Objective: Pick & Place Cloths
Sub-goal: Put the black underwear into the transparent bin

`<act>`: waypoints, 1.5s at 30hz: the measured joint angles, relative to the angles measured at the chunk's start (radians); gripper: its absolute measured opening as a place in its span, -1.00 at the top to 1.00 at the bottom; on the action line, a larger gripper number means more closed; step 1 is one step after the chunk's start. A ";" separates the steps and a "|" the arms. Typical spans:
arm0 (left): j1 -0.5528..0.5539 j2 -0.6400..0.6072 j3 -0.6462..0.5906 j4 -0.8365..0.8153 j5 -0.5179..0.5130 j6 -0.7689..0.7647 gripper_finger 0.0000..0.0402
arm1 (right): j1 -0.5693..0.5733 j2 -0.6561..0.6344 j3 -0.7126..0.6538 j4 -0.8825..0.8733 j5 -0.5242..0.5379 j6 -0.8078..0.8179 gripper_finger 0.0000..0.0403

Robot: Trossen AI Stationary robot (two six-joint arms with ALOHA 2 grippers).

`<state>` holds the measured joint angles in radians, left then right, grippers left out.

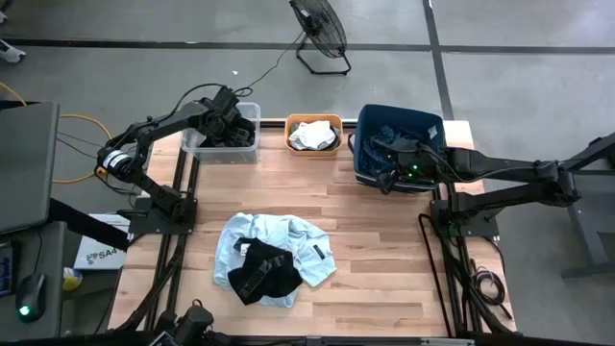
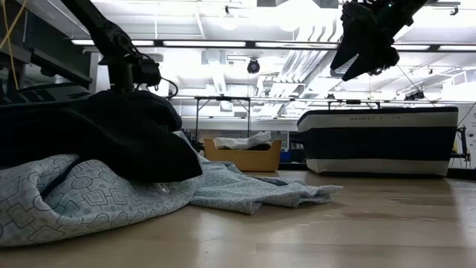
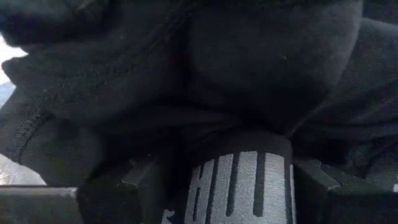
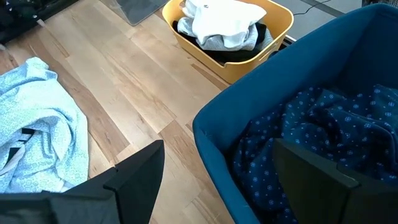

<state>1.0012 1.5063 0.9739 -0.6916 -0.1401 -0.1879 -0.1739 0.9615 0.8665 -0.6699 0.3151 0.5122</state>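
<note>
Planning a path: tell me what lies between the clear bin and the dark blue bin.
In the high view, the orange bin, holding a white cloth, stands between the clear bin and the dark blue bin.

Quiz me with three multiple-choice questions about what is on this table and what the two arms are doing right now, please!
1. Where is the navy dotted cloth?
A. in the dark blue bin
B. in the orange bin
C. on the bare table

2. How many bins stand along the table's far edge?
A. two
B. three
C. four

3. How are the right gripper's fingers?
A. shut on a cloth
B. open, holding nothing
C. out of sight

Answers:
1 A: the navy dotted cloth fills the dark blue bin.
2 B: the clear bin, orange bin and dark blue bin.
3 B: the right gripper shows spread fingers over the bin's rim, nothing between them.
</note>
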 joint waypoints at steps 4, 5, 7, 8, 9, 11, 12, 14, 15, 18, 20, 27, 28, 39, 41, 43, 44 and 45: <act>0.000 -0.001 -0.004 0.021 0.000 0.004 -0.17 | 0.000 0.000 0.000 0.000 0.000 0.005 -0.44; 0.000 -0.002 -0.001 0.021 0.000 0.005 -0.17 | 0.000 0.000 0.000 0.000 0.000 0.005 -0.44; 0.000 0.000 0.016 0.007 0.000 0.005 -0.17 | 0.000 0.000 0.000 0.000 0.000 0.005 -0.44; 0.000 0.001 0.026 -0.003 0.000 0.005 -0.17 | 0.000 0.000 0.000 0.000 0.000 0.005 -0.44; 0.000 0.001 0.038 -0.016 0.000 0.007 -0.17 | 0.000 0.000 0.000 0.000 0.000 0.006 -0.44; 0.000 0.002 0.070 -0.051 0.002 0.008 -0.17 | 0.000 0.000 0.000 0.000 0.000 0.006 -0.44; 0.000 0.003 0.087 -0.071 0.004 0.008 -0.17 | 0.000 0.000 0.000 -0.001 0.000 0.006 -0.44; 0.000 0.003 0.120 -0.114 0.004 0.008 -0.17 | 0.000 0.000 0.000 -0.001 0.000 0.006 -0.44; 0.000 0.003 0.136 -0.137 0.004 0.008 -0.17 | 0.000 0.000 0.000 -0.001 0.000 0.006 -0.44; 0.000 0.003 0.178 -0.203 0.004 0.008 -0.17 | 0.000 0.000 0.000 -0.001 0.000 0.006 -0.44; 0.000 0.003 0.201 -0.237 0.004 0.008 -0.17 | 0.000 0.000 0.000 -0.001 0.000 0.006 -0.44; 0.000 0.001 0.245 -0.260 0.004 0.013 -0.17 | 0.000 0.000 0.000 -0.004 0.000 0.006 -0.44; 0.000 -0.003 0.246 -0.260 0.004 0.020 -0.17 | 0.000 0.000 0.000 -0.006 0.000 0.006 -0.44; -0.001 -0.152 0.258 -0.270 0.015 0.048 -0.17 | 0.000 0.000 0.000 -0.007 0.000 0.006 -0.44; -0.012 -0.186 0.258 -0.284 0.050 0.063 -0.17 | 0.000 0.000 0.000 -0.006 0.000 0.006 -0.44; -0.031 -0.222 0.258 -0.296 0.097 0.089 -0.17 | 0.000 0.000 0.000 -0.006 0.000 0.006 -0.44; -0.041 -0.243 0.258 -0.304 0.126 0.108 -0.17 | 0.000 0.000 0.000 -0.006 0.000 0.006 -0.44; -0.052 -0.264 0.258 -0.316 0.158 0.129 -0.17 | 0.000 0.000 0.000 -0.006 0.000 0.006 -0.44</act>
<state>0.9495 1.2423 1.2324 -1.0078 0.0181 -0.0586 -0.1741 0.9615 0.8665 -0.6762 0.3153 0.5185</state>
